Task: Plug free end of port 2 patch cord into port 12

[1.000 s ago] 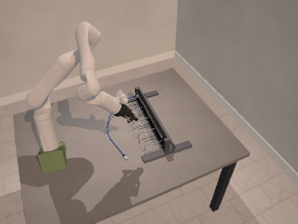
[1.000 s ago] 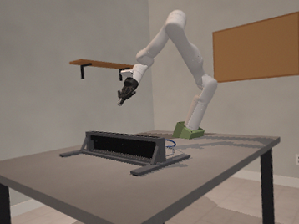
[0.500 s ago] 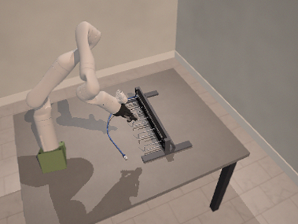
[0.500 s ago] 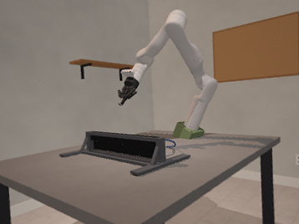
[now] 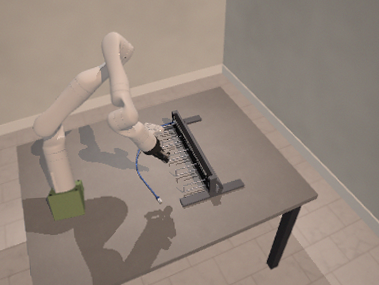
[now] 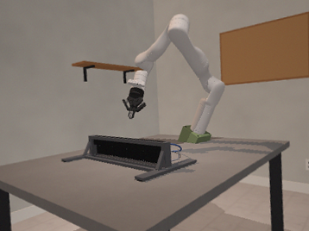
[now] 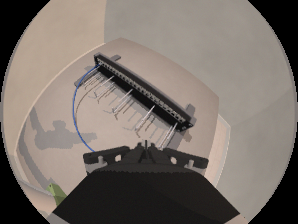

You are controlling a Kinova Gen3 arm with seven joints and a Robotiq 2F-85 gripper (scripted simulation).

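Note:
The dark patch-panel rack (image 5: 192, 145) (image 6: 123, 149) (image 7: 143, 90) stands on the grey table (image 5: 266, 173) (image 6: 93, 196). The blue patch cord (image 5: 141, 175) (image 7: 75, 120) runs from a port near the rack's left end and curves over the table in front of the rack. A short loop of it shows beside the rack in the exterior view (image 6: 175, 146). Its free end (image 5: 160, 200) lies on the table, apart from the rack. My gripper (image 5: 164, 159) (image 6: 130, 115) (image 7: 145, 145) is shut and empty. It hangs well above the rack's port side, pointing down toward it.
The arm's green base (image 5: 66, 200) (image 6: 192, 135) sits near the middle of the table's edge across from the rack. A wall shelf (image 6: 100, 66) and a cork board (image 6: 265, 51) hang behind. The rack's feet (image 5: 232, 187) stand well inside the table edge.

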